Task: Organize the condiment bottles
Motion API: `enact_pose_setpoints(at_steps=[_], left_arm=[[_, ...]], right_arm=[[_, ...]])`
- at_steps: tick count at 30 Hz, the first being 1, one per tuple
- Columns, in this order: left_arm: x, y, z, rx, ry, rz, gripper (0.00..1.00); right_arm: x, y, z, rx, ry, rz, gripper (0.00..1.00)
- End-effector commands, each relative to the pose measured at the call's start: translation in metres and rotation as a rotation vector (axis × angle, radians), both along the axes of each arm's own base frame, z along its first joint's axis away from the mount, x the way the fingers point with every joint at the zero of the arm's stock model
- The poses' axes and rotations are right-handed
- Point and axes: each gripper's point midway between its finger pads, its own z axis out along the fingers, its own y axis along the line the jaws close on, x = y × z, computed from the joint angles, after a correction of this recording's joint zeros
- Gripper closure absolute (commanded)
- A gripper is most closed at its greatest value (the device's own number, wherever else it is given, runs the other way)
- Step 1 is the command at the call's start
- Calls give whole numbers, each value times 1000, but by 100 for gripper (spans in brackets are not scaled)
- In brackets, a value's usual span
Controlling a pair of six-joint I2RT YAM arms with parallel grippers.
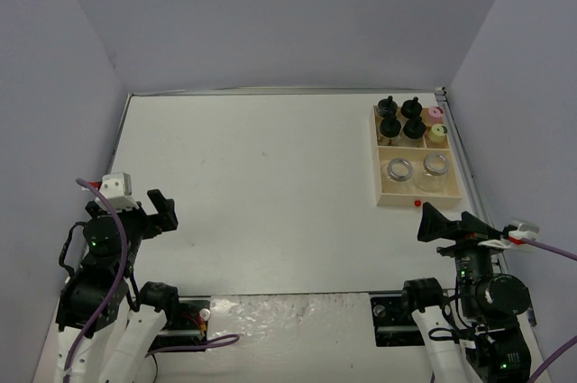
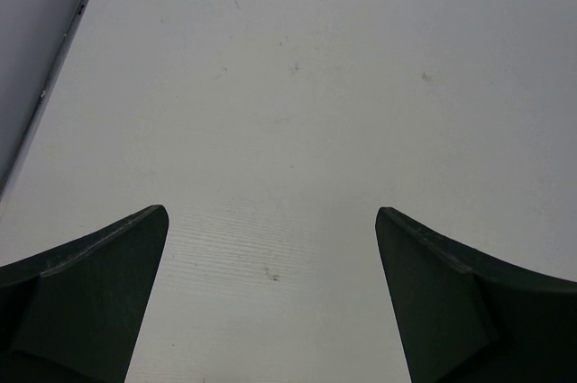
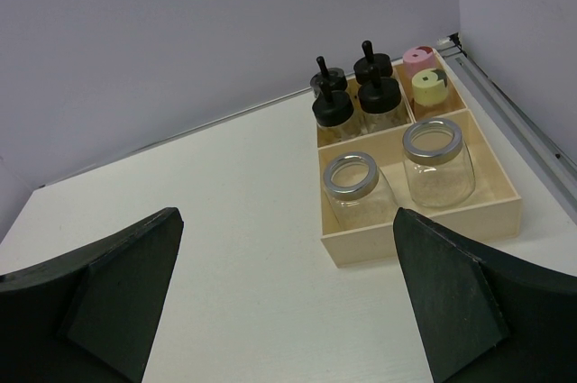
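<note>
At far-right corner, tray holds eight jars, red speck beside — both jaws spread.

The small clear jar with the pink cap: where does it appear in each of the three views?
Top external: the pink-capped jar stands far right, in the back right compartment of the pale wooden tray.
Left wrist: not in it; only white table.
Right wrist: upper right, same compartment.
Shared landmark: the yellow-capped jar beside it, on the near side.
</note>
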Motion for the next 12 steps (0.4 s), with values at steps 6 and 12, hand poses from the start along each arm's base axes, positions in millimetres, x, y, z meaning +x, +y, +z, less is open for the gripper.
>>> enact_pose_setpoints(at_steps=[6,12], left_arm=[[12,-3,16,-19,-51,2,3],[12,-2,17,-19,-55,2,3]], right_arm=[[3,0,22,20,-85,-2,0],[3,1,22,19,-86,0,0]])
